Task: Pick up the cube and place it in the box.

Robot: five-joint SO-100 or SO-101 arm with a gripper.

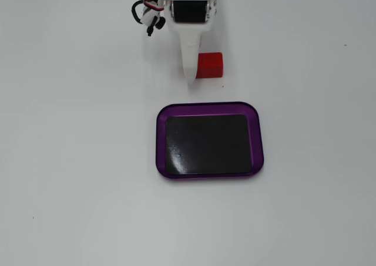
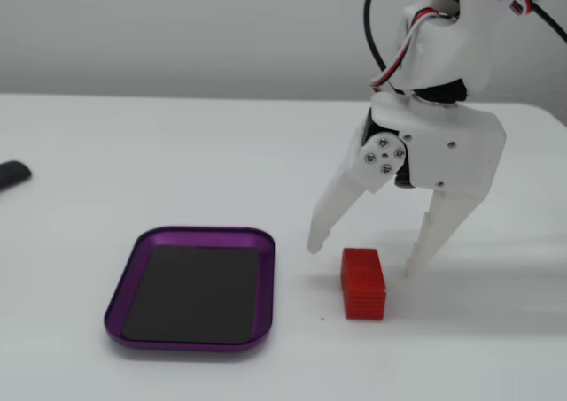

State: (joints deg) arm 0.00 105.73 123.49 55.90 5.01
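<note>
The red cube (image 2: pixel 363 282) lies on the white table just right of the box (image 2: pixel 190 233), a purple-rimmed tray with a black bottom. My white gripper (image 2: pixel 364 256) hangs open just above the cube, one fingertip on either side of it and neither touching it. From above, the gripper (image 1: pixel 190 60) covers the cube's left end, so only the right part of the cube (image 1: pixel 211 65) shows. Below it sits the box (image 1: pixel 210 105), with nothing in it.
A small dark object (image 2: pixel 9 173) lies at the left table edge. Black and red cables (image 1: pixel 147 7) hang beside the arm. A tiny red speck (image 1: pixel 222 86) lies on the table between cube and box.
</note>
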